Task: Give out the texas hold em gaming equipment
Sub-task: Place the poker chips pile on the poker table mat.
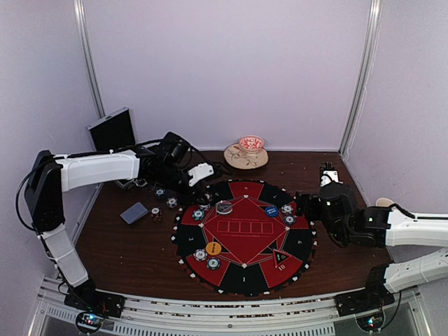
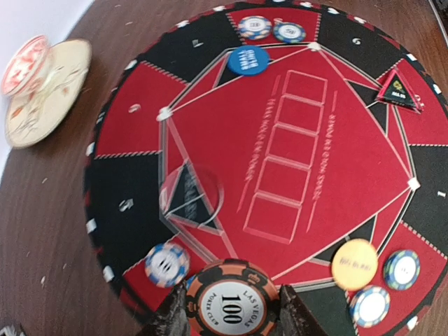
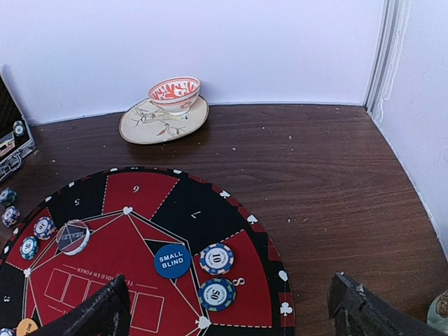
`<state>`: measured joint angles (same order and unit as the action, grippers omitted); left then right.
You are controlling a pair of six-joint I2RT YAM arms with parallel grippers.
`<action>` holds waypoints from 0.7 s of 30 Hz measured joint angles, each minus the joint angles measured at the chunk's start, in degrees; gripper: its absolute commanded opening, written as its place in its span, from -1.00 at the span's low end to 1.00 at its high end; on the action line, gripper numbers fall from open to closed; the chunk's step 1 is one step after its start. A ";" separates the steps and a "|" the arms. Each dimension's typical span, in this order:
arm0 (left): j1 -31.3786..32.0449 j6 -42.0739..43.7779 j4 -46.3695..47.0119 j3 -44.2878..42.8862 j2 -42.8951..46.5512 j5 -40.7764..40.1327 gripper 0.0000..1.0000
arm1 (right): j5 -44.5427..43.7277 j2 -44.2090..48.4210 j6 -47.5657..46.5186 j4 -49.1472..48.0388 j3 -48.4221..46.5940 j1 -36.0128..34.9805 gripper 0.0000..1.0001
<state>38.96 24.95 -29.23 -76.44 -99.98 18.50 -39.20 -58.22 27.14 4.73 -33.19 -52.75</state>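
Three pale walls (image 1: 224, 70) enclose a brown wooden table (image 1: 126, 245), hard, flat and flecked with crumbs. On it lies a round red-and-black mat (image 1: 245, 227). At the mat's right edge the right gripper (image 3: 231, 308) hangs with jaws spread wide and nothing between them. At the far-left rim the left gripper (image 2: 232, 320) is closed on a red-edged chip (image 2: 231, 297), pinched edge to edge above the mat. The chip is probably light, rigid and smooth. A grip across the rim suits it, though it may pivot or slip.

place: robot test booth | evidence: white panel walls (image 1: 231, 70) — metal rail (image 1: 224, 315)
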 measured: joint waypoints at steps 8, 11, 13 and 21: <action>9.16 -2.16 -0.76 -8.33 -11.52 -1.27 -0.47 | -1.99 3.72 0.28 -0.11 0.11 0.00 1.00; 12.15 -2.58 -0.52 -10.08 -14.78 -2.23 -0.47 | -2.69 5.75 0.35 -0.35 0.37 0.00 1.00; 13.92 -2.82 -0.17 -10.84 -16.39 -2.67 -0.46 | -3.06 6.54 0.46 -0.39 0.59 0.00 1.00; 18.84 -4.13 3.13 -13.11 -21.16 -4.63 -0.46 | -3.37 6.78 0.50 -0.42 0.85 0.00 1.00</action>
<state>57.80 20.82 -26.11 -89.56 -121.14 13.87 -42.57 -51.44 27.64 4.32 -32.34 -52.75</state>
